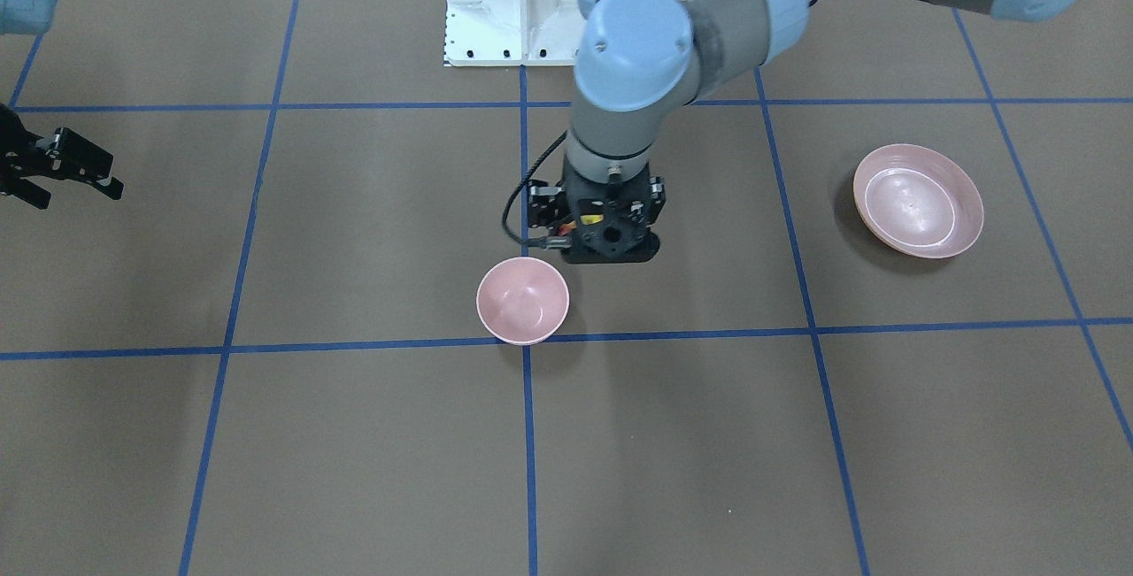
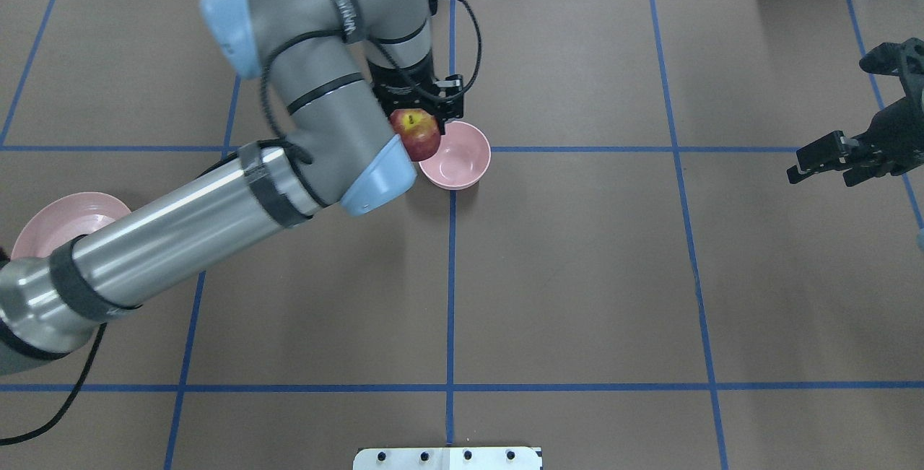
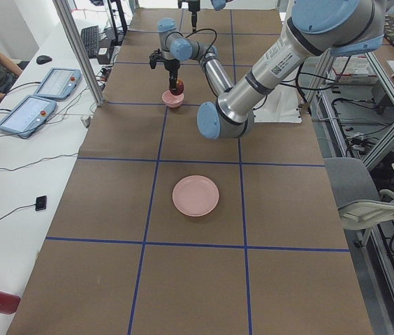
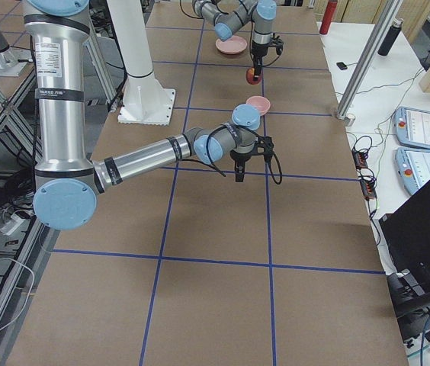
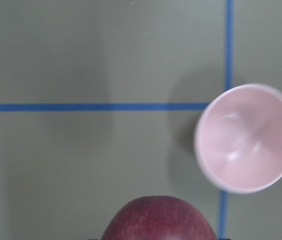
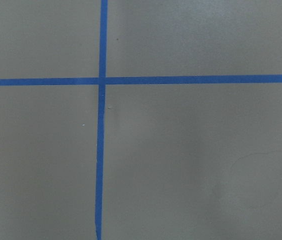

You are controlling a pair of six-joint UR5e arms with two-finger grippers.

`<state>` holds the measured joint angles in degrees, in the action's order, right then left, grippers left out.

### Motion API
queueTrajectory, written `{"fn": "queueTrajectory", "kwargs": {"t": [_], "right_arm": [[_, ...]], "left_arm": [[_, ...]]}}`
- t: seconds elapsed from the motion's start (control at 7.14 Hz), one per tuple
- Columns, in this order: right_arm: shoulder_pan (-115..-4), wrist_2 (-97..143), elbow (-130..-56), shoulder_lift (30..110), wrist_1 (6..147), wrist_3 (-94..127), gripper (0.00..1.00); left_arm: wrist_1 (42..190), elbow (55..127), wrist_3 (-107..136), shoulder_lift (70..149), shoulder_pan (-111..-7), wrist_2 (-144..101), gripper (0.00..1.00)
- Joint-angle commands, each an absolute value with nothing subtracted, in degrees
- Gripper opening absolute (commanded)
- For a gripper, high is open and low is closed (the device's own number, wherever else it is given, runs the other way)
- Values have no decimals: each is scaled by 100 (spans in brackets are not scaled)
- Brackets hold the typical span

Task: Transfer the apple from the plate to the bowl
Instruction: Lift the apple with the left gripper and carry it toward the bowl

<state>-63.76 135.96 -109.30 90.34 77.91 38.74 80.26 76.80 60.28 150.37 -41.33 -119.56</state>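
The plate (image 2: 43,228) on my left no longer holds the apple (image 2: 419,139), which hangs in my left gripper (image 2: 423,126) above the table, just beside the bowl (image 2: 456,158). I judge I should carry it across until it is centred over the bowl, then lower it before letting go, since a knock on the rim could tip so small a bowl. The jaws are clamped on the apple alone. Far right, my right gripper (image 2: 837,161) hangs with its fingers parted, holding nothing.

Grey arm joints (image 2: 325,94), pale blue end caps (image 1: 633,49), silver forearm tube (image 2: 180,228), looped black cable (image 2: 479,42), white base (image 1: 518,1)
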Motion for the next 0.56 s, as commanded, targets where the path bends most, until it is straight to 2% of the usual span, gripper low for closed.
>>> {"fn": "queueTrajectory", "kwargs": {"t": [0.0, 0.14, 0.42], "right_arm": [[-6372, 13597, -10934, 9035, 7787, 3867, 100], [-6372, 13597, -10925, 9026, 7787, 3867, 100], [-6372, 13588, -10942, 9018, 7796, 3876, 100]], "left_arm": [[8749, 6210, 6204, 15706, -3974, -11709, 0], [9111, 5927, 6266, 15758, -3903, -11516, 0], [9175, 5854, 6266, 15741, -3824, -11505, 0]]}}
